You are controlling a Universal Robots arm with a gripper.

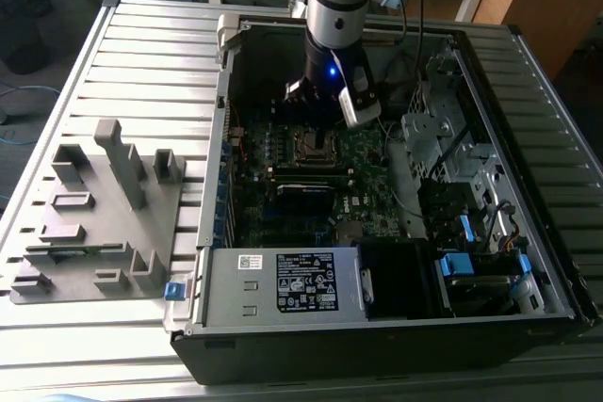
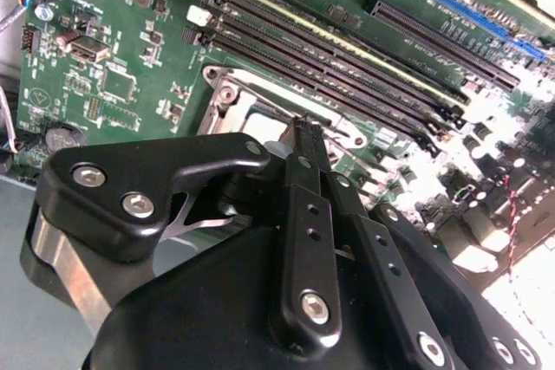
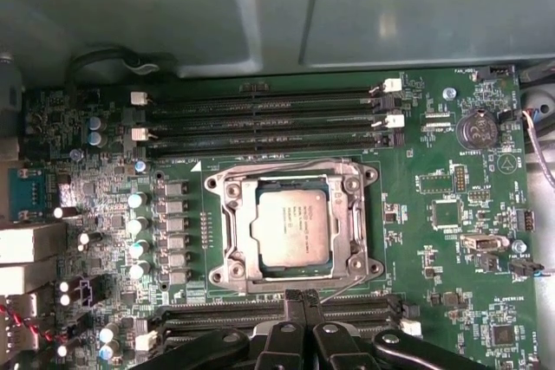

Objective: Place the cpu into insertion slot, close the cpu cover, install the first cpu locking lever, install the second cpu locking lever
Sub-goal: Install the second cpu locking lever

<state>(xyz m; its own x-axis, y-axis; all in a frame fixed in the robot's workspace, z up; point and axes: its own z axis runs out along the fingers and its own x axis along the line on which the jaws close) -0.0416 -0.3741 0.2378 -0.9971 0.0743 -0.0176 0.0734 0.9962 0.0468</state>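
The cpu [image 3: 293, 227] lies flat in the insertion slot [image 3: 361, 181], its silver-tan face showing. The cpu cover [image 3: 231, 240] is down over it as a silvery frame around the chip's edges. One thin wire lever [image 3: 351, 283] slants out from the socket's corner close to my fingertips; another wire [image 3: 286, 165] runs along the opposite edge. My gripper [image 3: 301, 297] hovers at the socket's edge with its fingers pressed together and nothing seen between them. In the second wrist view the gripper [image 2: 303, 130] stands just over the socket's rim [image 2: 227, 91]. In the exterior view the gripper [image 1: 317, 112] hangs above the socket [image 1: 316, 146].
Long black memory slots [image 3: 260, 114] flank the socket on two sides. The open computer case [image 1: 219, 185] has metal walls around the board, a drive cage [image 1: 433, 138] on the exterior view's right and a power supply [image 1: 283, 280] in front. A grey fixture [image 1: 104, 214] stands on the slatted table.
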